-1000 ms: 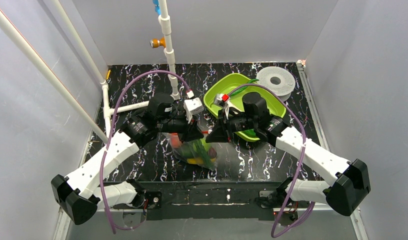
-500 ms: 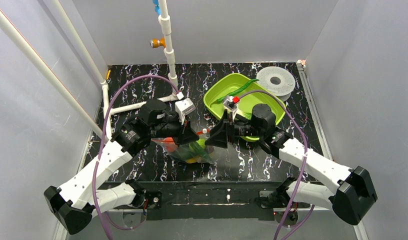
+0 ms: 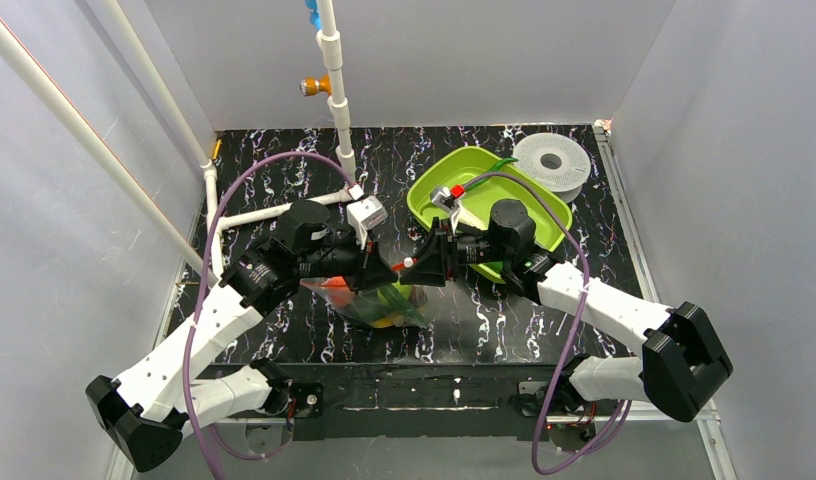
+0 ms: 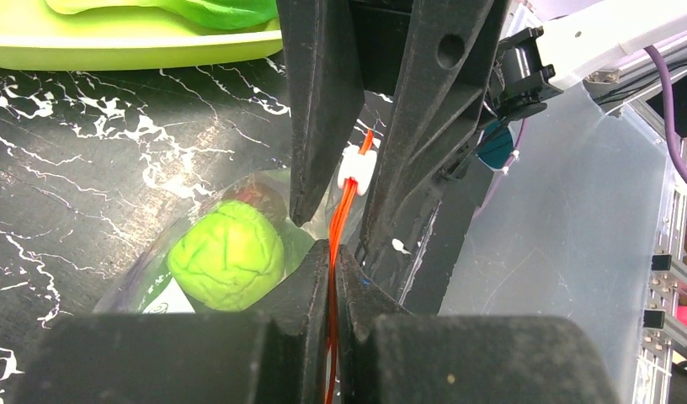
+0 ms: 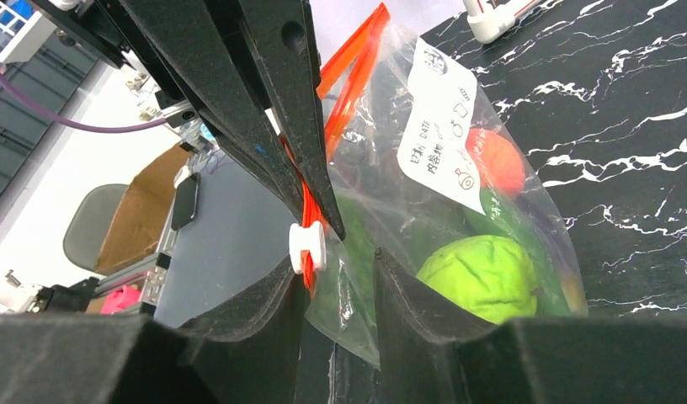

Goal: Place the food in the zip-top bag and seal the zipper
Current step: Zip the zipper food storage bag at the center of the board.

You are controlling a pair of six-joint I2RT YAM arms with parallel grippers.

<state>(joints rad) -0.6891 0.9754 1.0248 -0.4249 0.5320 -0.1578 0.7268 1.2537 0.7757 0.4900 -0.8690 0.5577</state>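
Observation:
The clear zip-top bag (image 3: 379,308) hangs between my two grippers with food inside: a round green fruit (image 5: 490,273), a red-orange fruit (image 5: 496,160) and darker pieces. My left gripper (image 4: 333,251) is shut on the red-orange zipper (image 4: 340,210). My right gripper (image 5: 340,261) faces it closely. Its jaws are apart and straddle the bag's edge and the white zipper slider (image 5: 308,246). In the top view the left gripper (image 3: 384,272) and right gripper (image 3: 421,268) are almost tip to tip. The green fruit also shows in the left wrist view (image 4: 226,257).
A lime-green tray (image 3: 524,205) sits behind the right arm with a long green pepper (image 3: 479,178) in it. A white perforated disc (image 3: 552,162) lies at the back right. White pipes (image 3: 254,214) stand at the back left.
Both grippers have shifted slightly left with the bag. The right gripper is still close up to the left gripper.

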